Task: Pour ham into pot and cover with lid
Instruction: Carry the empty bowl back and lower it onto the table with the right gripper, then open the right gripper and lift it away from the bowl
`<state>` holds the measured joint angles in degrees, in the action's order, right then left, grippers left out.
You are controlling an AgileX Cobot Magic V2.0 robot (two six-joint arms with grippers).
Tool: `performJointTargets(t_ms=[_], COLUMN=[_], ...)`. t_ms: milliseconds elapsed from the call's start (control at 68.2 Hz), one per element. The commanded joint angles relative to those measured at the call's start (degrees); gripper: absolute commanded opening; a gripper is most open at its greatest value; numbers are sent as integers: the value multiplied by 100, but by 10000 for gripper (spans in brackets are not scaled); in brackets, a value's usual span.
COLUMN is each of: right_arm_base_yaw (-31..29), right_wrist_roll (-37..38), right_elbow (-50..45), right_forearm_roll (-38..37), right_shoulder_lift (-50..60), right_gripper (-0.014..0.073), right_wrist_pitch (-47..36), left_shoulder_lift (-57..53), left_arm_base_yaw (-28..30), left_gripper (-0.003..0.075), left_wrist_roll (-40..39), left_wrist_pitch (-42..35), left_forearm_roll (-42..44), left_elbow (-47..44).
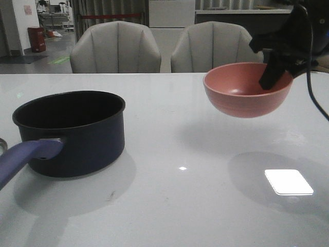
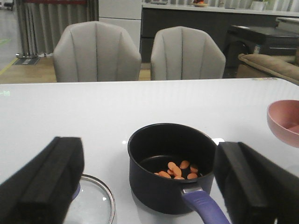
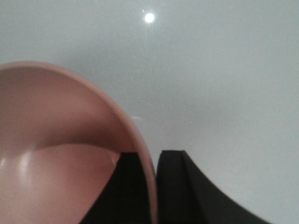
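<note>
- The lid (image 2: 91, 200) lies flat on the desk (image 1: 195, 206) at the far left, just beside the pot; only the left wrist view shows it properly, with part of its metal rim and clear glass hidden behind a finger of the left gripper.
- The left gripper (image 2: 149, 186) hovers on the near side of the pot with its jaws spread wide, one black finger on each side of that view and nothing between them (it is out of the front view).
- The pot (image 1: 77, 131) stands upright on the left part of the desk, its long purple-blue handle (image 1: 25, 157) pointing toward the near left edge.
- The ham (image 2: 177, 170) rests as a small cluster of orange-pink chunks on the pot's floor, seen from the left wrist camera; the front view shows only a dark interior.
- Behind the desk stand two grey chairs (image 1: 115, 49), side by side.
- The pink bowl (image 1: 247, 90) hangs in the air over the right part of the desk, well apart from the pot, its inside bare and its shadow on the surface below.
- The right gripper (image 3: 154, 186) pinches the bowl's rim at its right side, one finger inside the wall and one outside (the right wrist view shows this closely).
</note>
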<state>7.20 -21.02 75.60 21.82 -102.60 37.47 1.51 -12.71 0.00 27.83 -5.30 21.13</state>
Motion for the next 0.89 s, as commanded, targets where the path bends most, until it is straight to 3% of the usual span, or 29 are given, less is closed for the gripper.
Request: performJointTargets(t_ms=[0, 293, 601, 880], right_arm_base_yaw=[-44, -39, -33, -43], right_wrist_roll=[2, 2, -40, -40], right_elbow=[142, 142, 150, 368], right_forearm_roll=[297, 472, 397, -134], right_shoulder_lift=[96, -367, -550, 242], right_gripper=[135, 193, 433, 442], right_wrist_pitch=[-70, 7, 25, 214], left_shoulder_lift=[67, 67, 67, 67], left_arm_base_yaw=[-35, -35, -35, -35], left_gripper=[585, 585, 585, 585], left_wrist_roll=[-53, -53, -53, -53], left_wrist_pitch=[-468, -468, -468, -468], left_forearm_roll=[-44, -44, -44, -44], left_elbow=[146, 146, 146, 146])
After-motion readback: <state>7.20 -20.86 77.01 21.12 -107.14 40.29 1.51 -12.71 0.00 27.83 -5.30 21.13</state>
